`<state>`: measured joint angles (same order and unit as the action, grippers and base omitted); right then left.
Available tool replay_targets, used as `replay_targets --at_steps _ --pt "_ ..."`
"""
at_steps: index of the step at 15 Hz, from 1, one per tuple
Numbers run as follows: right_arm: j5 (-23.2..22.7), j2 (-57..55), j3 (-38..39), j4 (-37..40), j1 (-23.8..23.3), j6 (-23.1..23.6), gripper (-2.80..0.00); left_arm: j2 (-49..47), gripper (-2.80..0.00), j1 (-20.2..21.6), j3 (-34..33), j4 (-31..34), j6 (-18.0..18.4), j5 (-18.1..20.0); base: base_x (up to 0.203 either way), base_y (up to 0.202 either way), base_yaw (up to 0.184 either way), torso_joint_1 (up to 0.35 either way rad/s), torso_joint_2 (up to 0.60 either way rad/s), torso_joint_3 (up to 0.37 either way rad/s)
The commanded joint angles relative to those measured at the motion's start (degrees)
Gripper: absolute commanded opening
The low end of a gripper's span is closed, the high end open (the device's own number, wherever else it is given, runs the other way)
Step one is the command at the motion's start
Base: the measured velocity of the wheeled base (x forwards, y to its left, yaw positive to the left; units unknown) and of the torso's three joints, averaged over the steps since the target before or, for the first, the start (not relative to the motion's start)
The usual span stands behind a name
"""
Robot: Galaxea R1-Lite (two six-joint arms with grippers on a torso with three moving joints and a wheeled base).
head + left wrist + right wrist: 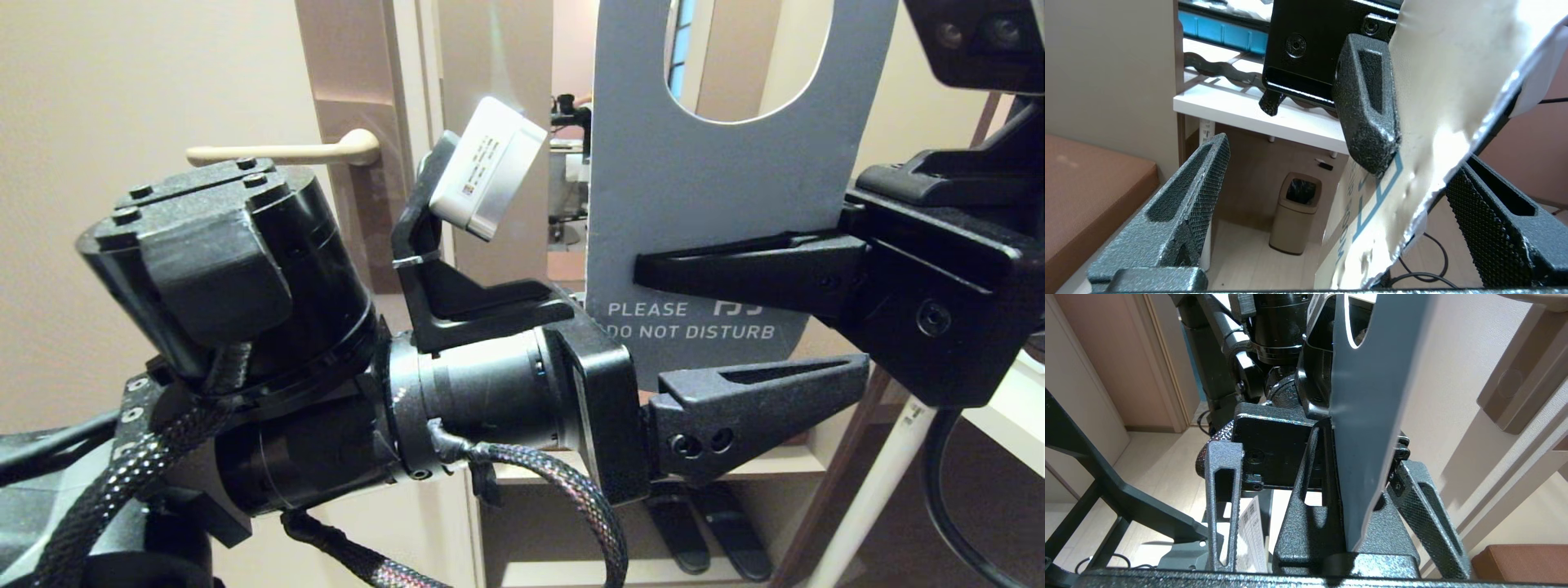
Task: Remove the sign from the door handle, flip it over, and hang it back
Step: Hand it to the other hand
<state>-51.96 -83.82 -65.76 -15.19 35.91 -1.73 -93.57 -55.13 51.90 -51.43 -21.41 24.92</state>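
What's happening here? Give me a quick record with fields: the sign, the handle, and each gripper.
sign: off the handle, upright, blue DO NOT DISTURB side facing the head camera
door handle: bare, nothing hanging on it
right gripper: shut on the sign, pinching its lower part
left gripper: open, straddling the sign's bottom edge, not gripping

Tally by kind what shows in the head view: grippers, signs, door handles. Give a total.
Grippers: 2, the left gripper, open below the sign, and the right gripper, shut on it.
Signs: 1, the sign, blue DO NOT DISTURB side showing.
Door handles: 1, the door handle, bare.
Total: 4
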Motion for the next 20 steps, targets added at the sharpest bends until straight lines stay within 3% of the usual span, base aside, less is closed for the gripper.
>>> replay_targets --at_steps 1,5,20 --pt "-0.34 -0.03 0.01 -0.1 0.03 -0.11 -2.8 -0.56 -2.8 0.1 -0.04 -1.02 -0.13 0.13 0.0 0.0 0.0 0.0 0.0 0.0" --pt "-0.34 -0.11 0.01 -0.1 -0.05 -0.03 -2.8 -0.03 -2.8 0.02 -0.04 -1.04 -2.59 0.13 0.0 0.0 0.0 0.0 0.0 0.0" --pt "-0.25 -0.55 -0.34 -0.1 -0.05 -0.11 -2.8 0.32 -2.8 -0.07 -0.04 -1.39 -2.94 0.13 0.0 0.0 0.0 0.0 0.0 0.0"
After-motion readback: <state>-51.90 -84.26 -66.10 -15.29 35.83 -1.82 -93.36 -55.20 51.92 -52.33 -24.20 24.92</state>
